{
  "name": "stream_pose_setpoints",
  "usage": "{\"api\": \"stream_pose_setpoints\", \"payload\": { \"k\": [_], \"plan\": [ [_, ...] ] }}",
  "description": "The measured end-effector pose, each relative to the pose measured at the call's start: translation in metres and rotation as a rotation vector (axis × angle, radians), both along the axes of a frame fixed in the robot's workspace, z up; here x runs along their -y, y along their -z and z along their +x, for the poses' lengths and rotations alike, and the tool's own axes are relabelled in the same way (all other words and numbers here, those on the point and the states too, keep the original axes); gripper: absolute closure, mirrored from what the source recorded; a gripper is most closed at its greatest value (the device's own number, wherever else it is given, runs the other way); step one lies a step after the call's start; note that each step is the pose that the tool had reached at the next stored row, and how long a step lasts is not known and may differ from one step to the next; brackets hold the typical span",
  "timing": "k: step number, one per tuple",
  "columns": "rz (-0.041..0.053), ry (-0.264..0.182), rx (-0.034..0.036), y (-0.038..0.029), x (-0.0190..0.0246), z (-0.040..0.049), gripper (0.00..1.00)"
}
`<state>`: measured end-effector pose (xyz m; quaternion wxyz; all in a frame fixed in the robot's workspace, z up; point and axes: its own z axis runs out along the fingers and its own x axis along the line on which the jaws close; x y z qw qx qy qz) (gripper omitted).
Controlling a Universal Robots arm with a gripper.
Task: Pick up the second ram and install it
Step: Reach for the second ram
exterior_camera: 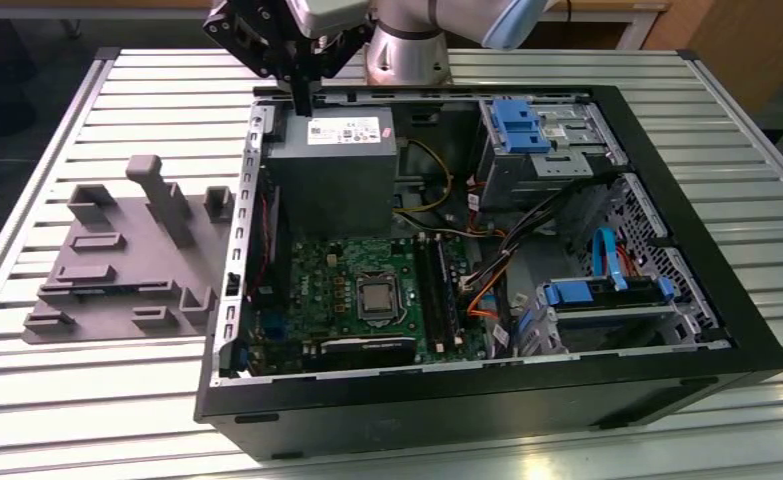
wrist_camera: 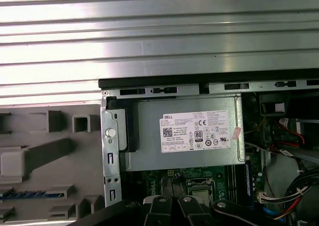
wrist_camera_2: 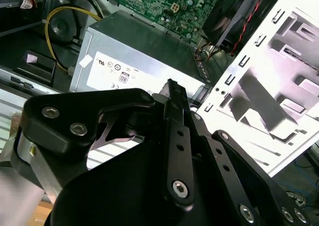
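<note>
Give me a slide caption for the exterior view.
Gripper hovers over the power supply of the open computer case, with a gray fixture beside it on the slatted table.

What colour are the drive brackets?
The drive brackets are bright blue, best seen in the exterior view.

Open computer case (exterior_camera: 498, 405) lying on slatted metal table (exterior_camera: 84, 400). Arm's gripper (exterior_camera: 302, 100) hangs over the case's far corner, exterior view's left, just above grey power supply (exterior_camera: 331, 175). Green motherboard (exterior_camera: 318, 265) sits nearer the camera. Grey moulded fixture (exterior_camera: 111, 260) lies beside the case, on the exterior view's left.
</note>
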<state>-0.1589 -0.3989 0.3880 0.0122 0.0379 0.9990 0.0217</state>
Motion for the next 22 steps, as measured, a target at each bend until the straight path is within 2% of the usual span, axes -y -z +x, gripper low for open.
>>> {"api": "stream_pose_setpoints", "payload": {
  "k": [22],
  "plan": [
    [0.0, 0.0, 0.0, 0.0006, 0.0, -0.0079, 0.89]
  ]
}}
